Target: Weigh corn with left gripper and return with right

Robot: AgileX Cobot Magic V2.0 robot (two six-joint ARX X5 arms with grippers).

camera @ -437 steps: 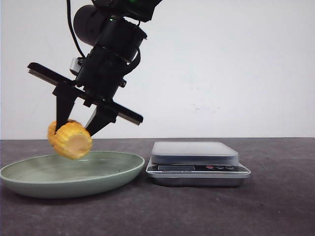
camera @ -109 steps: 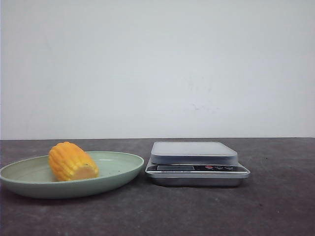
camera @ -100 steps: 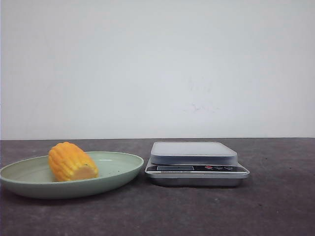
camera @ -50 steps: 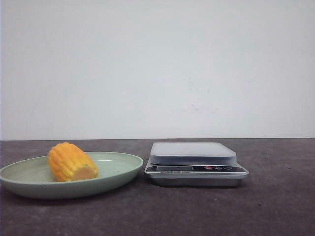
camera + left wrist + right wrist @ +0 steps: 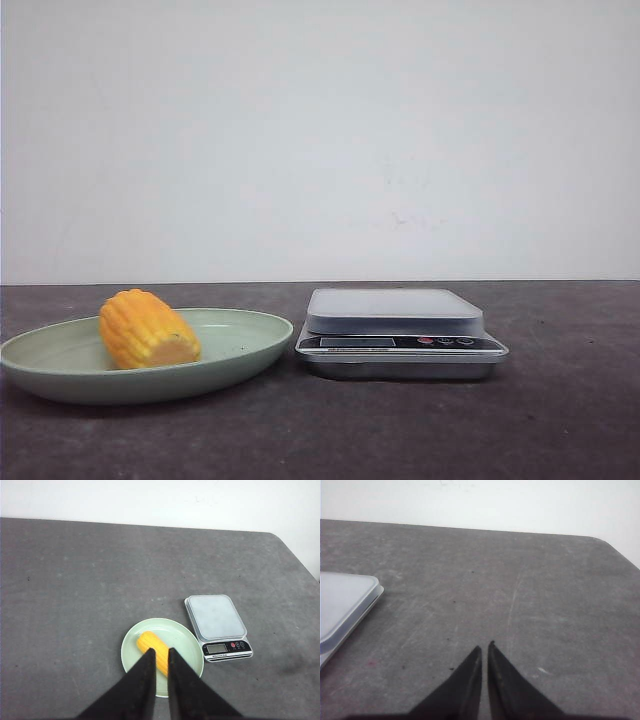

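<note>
Right now I see the corn lying on its side in the green plate, just beside the scale, whose platform is bare. From my left wrist view the left gripper hangs high above the plate, jaws nearly closed and empty, the cob's long axis running roughly along the line of the fingers. The right gripper, likewise pinched empty, faces bare tabletop beyond the scale, so I judge the left arm the nearer.

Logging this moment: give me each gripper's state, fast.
Left gripper: shut, holding nothing, high above the corn on the plate.
Right gripper: shut, empty, over bare table.
</note>
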